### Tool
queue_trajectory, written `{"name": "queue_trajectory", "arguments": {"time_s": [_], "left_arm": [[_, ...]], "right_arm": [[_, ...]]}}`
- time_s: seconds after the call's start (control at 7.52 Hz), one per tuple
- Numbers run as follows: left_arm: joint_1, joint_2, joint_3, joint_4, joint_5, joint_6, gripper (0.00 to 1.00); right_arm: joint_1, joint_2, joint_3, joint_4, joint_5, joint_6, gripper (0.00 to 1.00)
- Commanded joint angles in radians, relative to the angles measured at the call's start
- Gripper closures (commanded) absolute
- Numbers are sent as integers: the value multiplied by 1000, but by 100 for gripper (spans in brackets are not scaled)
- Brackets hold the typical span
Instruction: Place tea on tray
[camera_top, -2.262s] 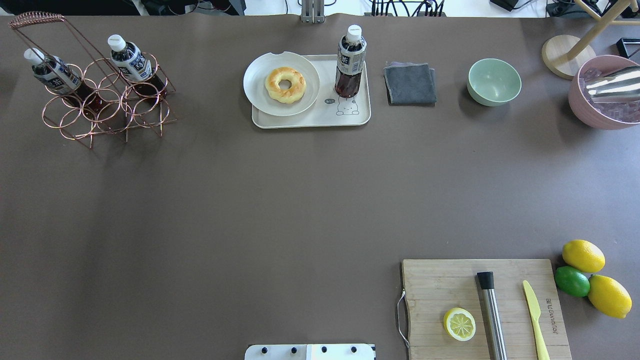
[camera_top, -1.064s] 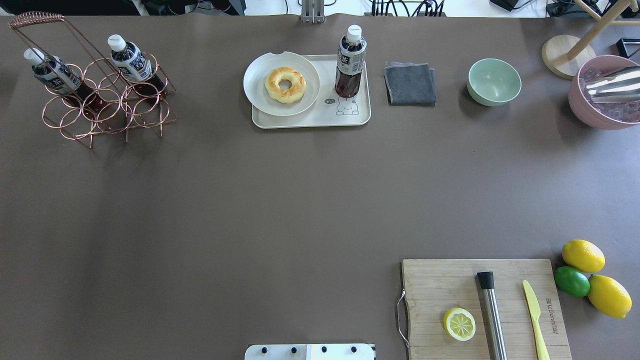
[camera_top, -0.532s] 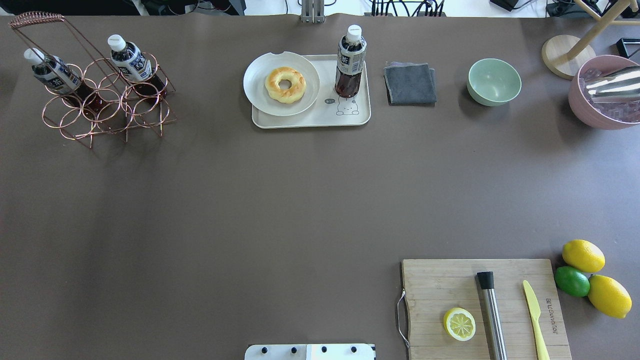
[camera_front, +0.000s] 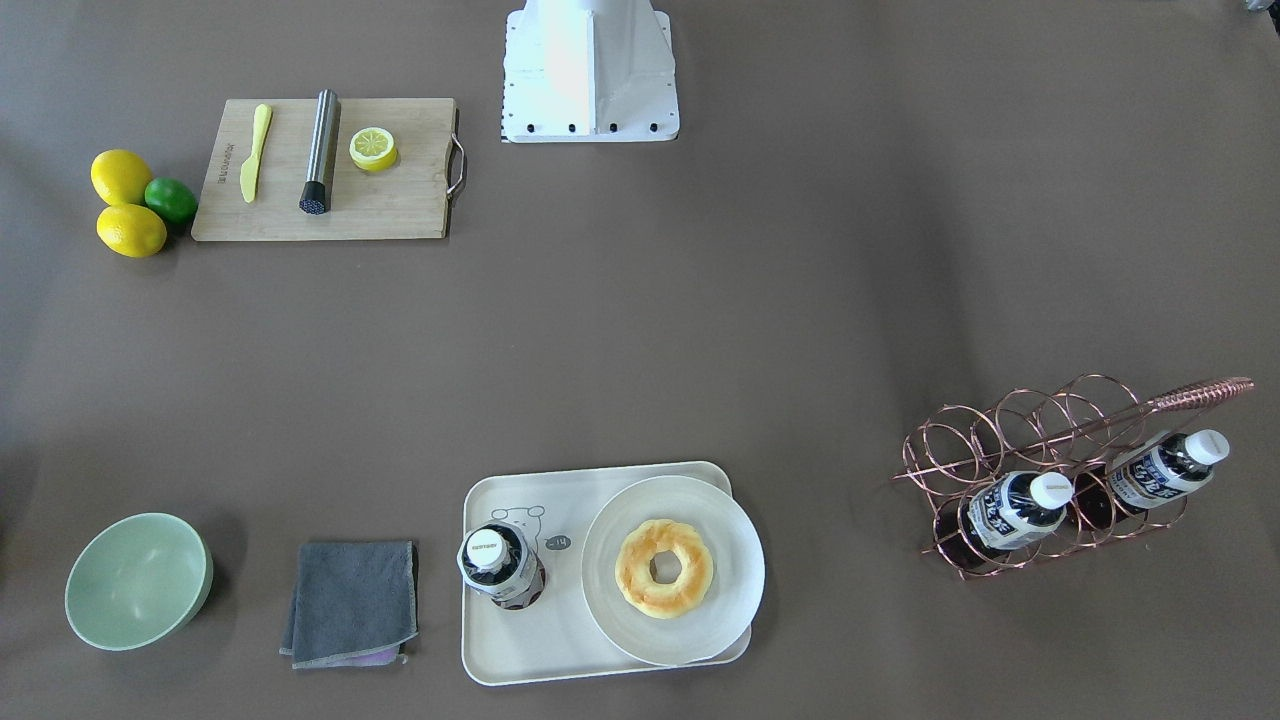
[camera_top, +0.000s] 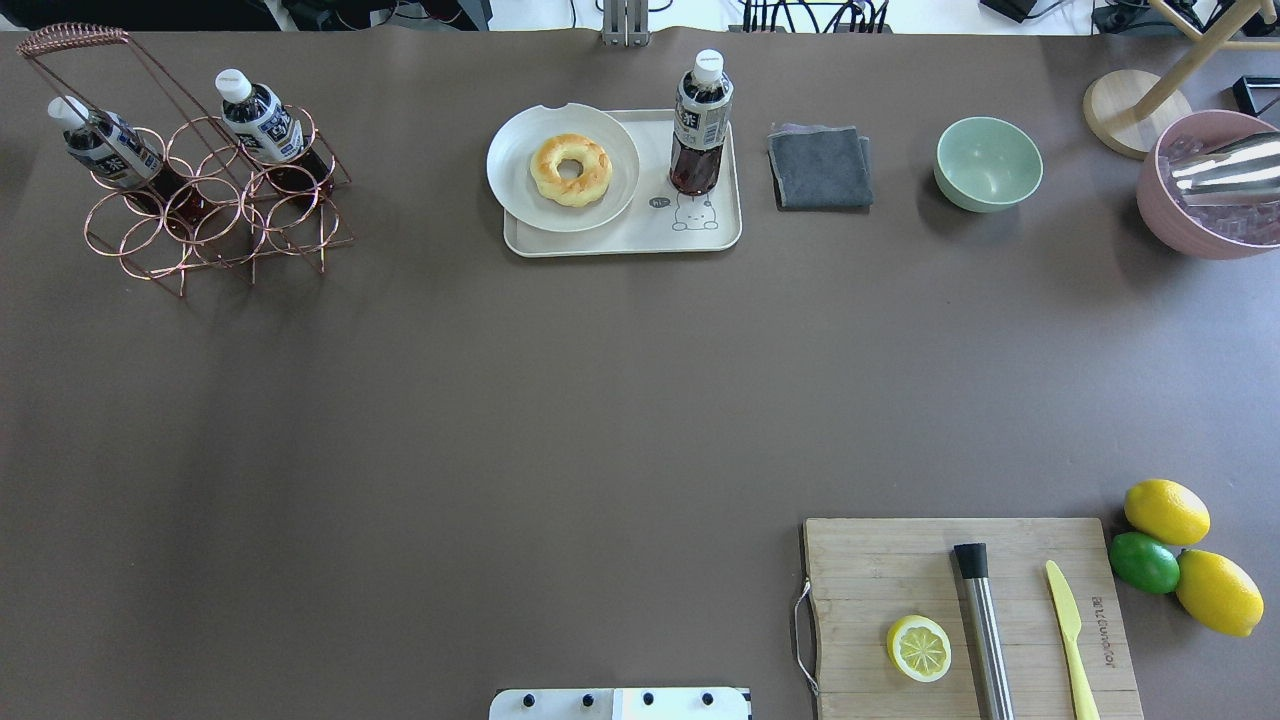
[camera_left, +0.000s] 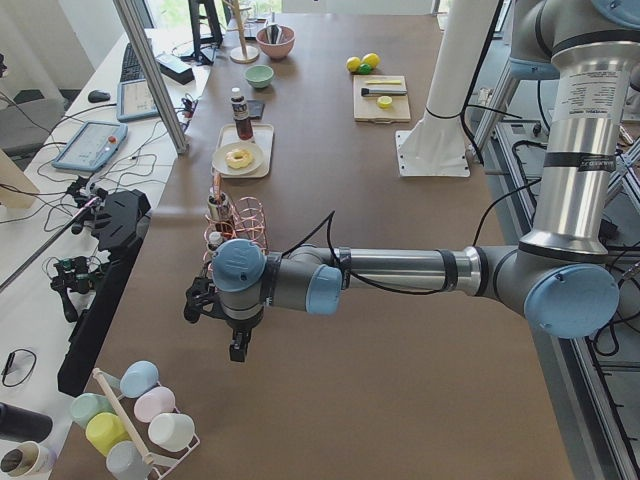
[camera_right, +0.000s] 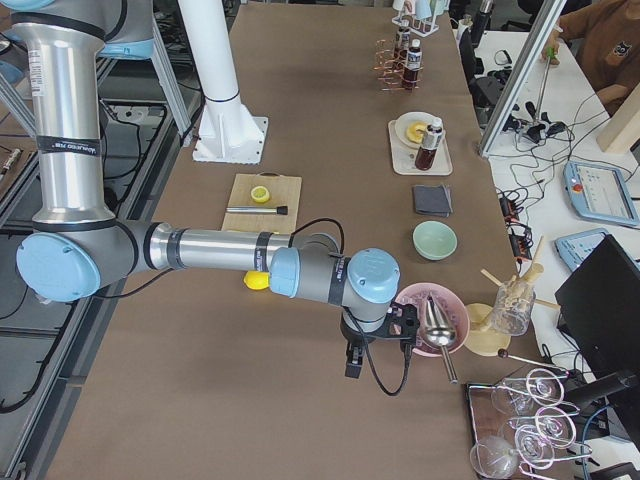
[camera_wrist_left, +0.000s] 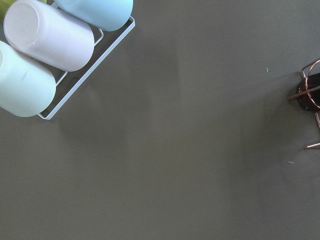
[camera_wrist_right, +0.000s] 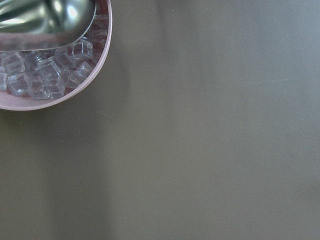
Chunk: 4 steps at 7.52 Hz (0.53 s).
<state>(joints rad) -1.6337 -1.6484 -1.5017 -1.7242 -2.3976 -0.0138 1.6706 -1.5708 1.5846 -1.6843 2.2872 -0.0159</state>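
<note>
One tea bottle (camera_top: 700, 125) stands upright on the right part of the cream tray (camera_top: 620, 242), free of any gripper; it also shows in the front view (camera_front: 497, 565) on the tray (camera_front: 520, 655). Two more tea bottles (camera_top: 262, 120) (camera_top: 110, 150) lean in the copper wire rack (camera_top: 215, 215) at the far left. My left gripper (camera_left: 238, 345) hangs over the table's left end beyond the rack. My right gripper (camera_right: 352, 362) hangs at the right end beside the pink bowl. I cannot tell whether either is open or shut.
A white plate with a doughnut (camera_top: 570, 168) sits on the tray's left part. A grey cloth (camera_top: 820, 167), a green bowl (camera_top: 988, 163) and a pink ice bowl (camera_top: 1205, 185) lie to its right. A cutting board (camera_top: 870, 570) and citrus fruit (camera_top: 1165, 512) lie near right. Cups (camera_wrist_left: 47, 35) lie at the left end.
</note>
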Motion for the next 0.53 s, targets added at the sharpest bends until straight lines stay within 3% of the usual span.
{"name": "queue_trajectory", "arguments": {"time_s": [0.0, 0.4], "left_arm": [[0, -2, 2, 0, 0, 0, 3], [2, -10, 2, 3, 0, -2, 3]], "right_arm": [[0, -3, 1, 0, 0, -1, 0], [0, -5, 1, 0, 2, -1, 0]]}}
